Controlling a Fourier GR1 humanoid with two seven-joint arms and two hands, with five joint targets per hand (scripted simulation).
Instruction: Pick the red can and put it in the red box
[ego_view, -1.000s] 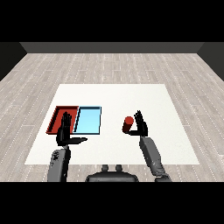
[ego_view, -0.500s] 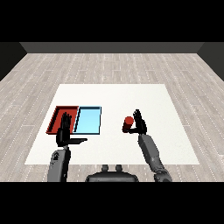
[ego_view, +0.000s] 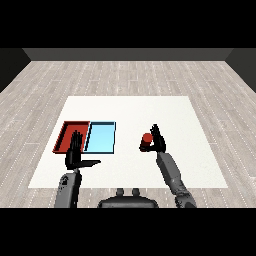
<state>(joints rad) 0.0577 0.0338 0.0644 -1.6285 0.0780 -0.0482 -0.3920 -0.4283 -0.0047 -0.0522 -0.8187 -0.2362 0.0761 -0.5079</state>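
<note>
The right hand (ego_view: 159, 142) has closed in, touching the red can (ego_view: 146, 139).

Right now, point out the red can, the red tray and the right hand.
red can (ego_view: 147, 137): head view, on its top.
red tray (ego_view: 64, 135): head view, on its floor.
right hand (ego_view: 159, 142): head view, on its palm beside the can.

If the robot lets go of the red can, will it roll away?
Probably not while upright: the red can stands on end on the flat white table. Its round shape suggests it would roll if tipped. The right hand curls round it, which likely steadies it.
</note>
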